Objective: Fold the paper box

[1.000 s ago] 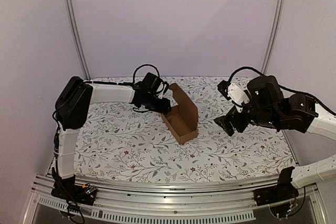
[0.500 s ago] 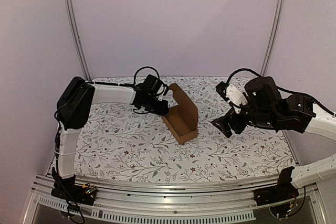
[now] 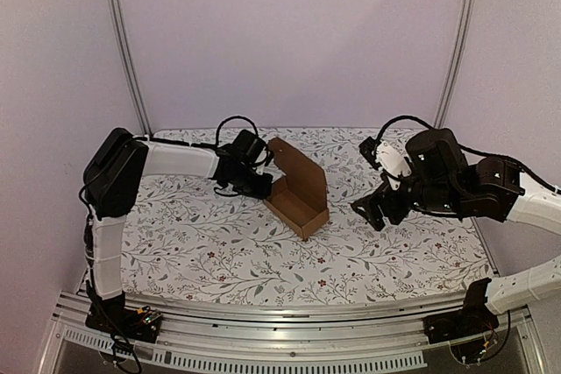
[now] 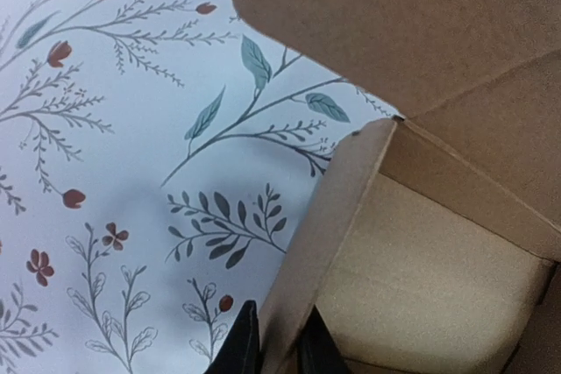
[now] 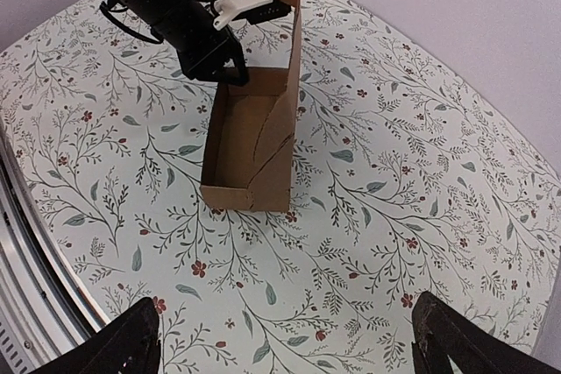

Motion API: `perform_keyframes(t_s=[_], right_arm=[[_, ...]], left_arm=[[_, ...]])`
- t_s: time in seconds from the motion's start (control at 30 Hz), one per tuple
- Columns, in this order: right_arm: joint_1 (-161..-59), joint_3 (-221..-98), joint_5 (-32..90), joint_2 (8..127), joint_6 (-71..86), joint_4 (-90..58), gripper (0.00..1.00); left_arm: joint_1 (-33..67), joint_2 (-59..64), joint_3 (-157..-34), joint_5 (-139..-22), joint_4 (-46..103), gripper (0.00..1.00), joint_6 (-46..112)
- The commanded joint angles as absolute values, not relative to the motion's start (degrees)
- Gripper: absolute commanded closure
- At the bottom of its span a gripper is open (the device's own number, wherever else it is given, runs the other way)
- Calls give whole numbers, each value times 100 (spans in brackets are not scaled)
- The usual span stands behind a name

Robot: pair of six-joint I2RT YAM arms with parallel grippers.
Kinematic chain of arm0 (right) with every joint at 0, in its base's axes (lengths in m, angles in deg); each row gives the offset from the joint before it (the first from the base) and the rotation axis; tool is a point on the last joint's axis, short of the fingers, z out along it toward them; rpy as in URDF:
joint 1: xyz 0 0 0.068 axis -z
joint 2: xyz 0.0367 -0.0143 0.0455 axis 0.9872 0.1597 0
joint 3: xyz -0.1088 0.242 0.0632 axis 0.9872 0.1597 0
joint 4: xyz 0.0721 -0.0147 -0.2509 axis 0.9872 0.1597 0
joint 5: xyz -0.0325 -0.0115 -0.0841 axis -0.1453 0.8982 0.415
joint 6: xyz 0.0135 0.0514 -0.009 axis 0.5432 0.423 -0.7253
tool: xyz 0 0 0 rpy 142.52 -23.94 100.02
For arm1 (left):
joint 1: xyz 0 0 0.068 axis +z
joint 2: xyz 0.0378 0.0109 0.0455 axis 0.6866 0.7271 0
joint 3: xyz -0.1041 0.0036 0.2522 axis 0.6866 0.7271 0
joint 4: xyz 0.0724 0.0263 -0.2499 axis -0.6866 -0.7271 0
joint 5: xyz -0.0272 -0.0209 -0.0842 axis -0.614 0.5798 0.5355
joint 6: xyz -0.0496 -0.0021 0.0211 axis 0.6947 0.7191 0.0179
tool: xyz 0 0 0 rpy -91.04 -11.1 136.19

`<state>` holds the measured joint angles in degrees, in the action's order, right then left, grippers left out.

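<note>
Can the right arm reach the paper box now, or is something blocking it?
Probably yes. The open right end effector faces the paper box with nothing between; the left end effector grips only its far end.

Fig. Two arms, as seen from the room. (a) The left arm [image 3: 180,159]: white tubular links between bulky black joint housings; a thin black cable [image 3: 230,118] loops above the wrist; the left claw [image 3: 266,188] is black, with slim dark fingers [image 4: 238,349]. (b) The right arm [image 3: 536,212]: matching white links and larger black housings; a white cover plate [image 3: 392,159] sits by the wrist under a second black cable [image 3: 403,116]; the right claw [image 3: 368,209] is black, with broad matt fingertips [image 5: 130,346]. Each arm ends in a black base block [image 3: 123,320] on a silver slotted rail [image 3: 289,352].
</note>
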<state>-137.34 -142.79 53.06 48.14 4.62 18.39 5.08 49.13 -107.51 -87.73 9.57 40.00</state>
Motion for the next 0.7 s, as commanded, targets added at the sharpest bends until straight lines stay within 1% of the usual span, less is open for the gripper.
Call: perform_keyframes(t_s=[0.0,0.27,0.33,0.43,0.67], right_arm=[[-13712,-14273,5204,4892,701,1855,1],[-13713,-14167,5059,5287,1258,1592,1],[-13722,-14068,5016,5430,1455,1410,1],[-13754,-13837,5003,5585,1831,1066,1],[-13979,-13345,5483,5944,2525,345,1]], left_arm=[[389,4428,-10446,-8860,704,87,4358],[106,3730,-9605,-9257,633,86,5418],[-1,3541,-9388,-9438,602,84,5683],[-226,3324,-9159,-9764,479,84,6080],[-724,2980,-8564,-10325,475,88,7259]])
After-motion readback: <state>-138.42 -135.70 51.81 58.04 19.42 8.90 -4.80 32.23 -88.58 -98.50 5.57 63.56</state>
